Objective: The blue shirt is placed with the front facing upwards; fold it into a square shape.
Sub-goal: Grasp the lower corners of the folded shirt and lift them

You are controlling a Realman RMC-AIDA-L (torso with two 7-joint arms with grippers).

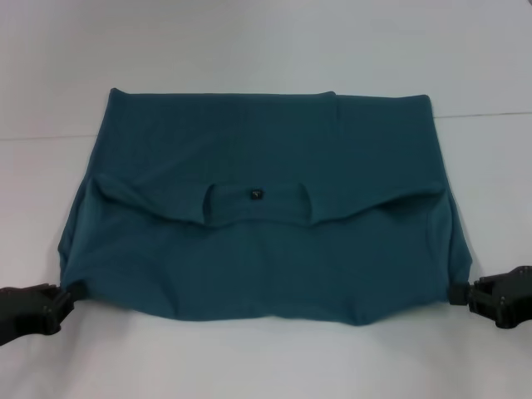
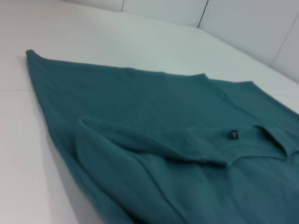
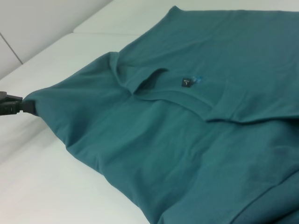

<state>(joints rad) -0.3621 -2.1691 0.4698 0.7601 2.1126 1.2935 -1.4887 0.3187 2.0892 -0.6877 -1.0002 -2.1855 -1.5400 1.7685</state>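
The blue shirt [image 1: 266,249] lies across the white table, plain teal side up, no lettering showing. Its collar opening with a small black tag [image 1: 255,194] sits mid-cloth, above a folded-over layer whose edge runs across the shirt. My left gripper [image 1: 63,293] holds the near left corner of the cloth, which is stretched to a point at its tips. My right gripper [image 1: 457,293] grips the near right corner the same way. The right wrist view shows the tag [image 3: 186,82] and, far off, the left gripper [image 3: 21,107] pinching the corner. In the left wrist view the shirt [image 2: 163,154] fills most of the picture.
The white table [image 1: 266,41] extends around the shirt on every side. A faint seam line [image 1: 486,115] crosses the table behind the shirt. A pale wall [image 2: 243,23] rises past the table's far edge.
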